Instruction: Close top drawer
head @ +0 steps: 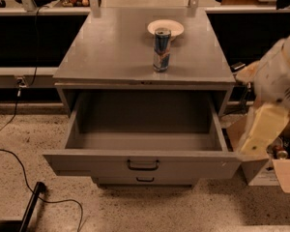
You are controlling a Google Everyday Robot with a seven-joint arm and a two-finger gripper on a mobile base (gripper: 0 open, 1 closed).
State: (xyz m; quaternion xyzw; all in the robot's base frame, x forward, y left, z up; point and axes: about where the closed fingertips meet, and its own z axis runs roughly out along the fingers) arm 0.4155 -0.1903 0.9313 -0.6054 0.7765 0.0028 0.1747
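- The top drawer point(142, 164) stands pulled out at lower centre; the bare floor point(135, 209) before its front is free.
- The gripper point(259, 135) hangs at right, above a cardboard box point(267, 174).

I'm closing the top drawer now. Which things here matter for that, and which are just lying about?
Job: top drawer, pulled out; gripper, at the right, off the drawer's front corner.
Lying about: can, plate, lower drawer, cardboard box.

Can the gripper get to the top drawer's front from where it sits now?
Probably yes. The gripper hangs beside the right front corner of the top drawer, whose front faces open floor. The can and plate sit up on the cabinet top, out of the way.
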